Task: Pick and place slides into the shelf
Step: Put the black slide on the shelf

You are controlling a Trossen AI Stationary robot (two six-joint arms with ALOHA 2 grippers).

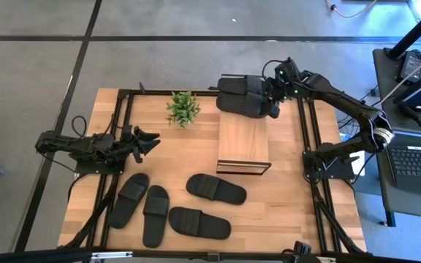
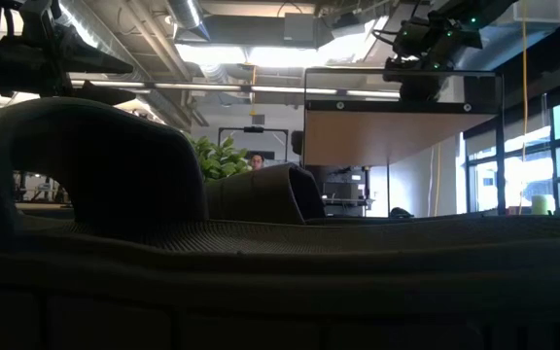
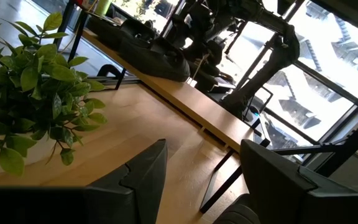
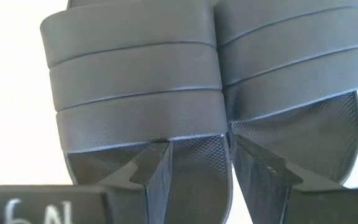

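We judge the main risk to be the right hand (image 1: 275, 98), fingers apart at the toes of 2 slides (image 1: 243, 95) on the shelf (image 1: 243, 142) top, upper middle of the high view — a nudge could push them off the far edge. 4 slides (image 1: 174, 207) lie on the counter (image 1: 291, 197), lower left — the left hand (image 1: 150, 140) waits open.

left gripper (image 1: 152, 140): parted, idle | right gripper (image 1: 275, 102): extended, seemingly parted
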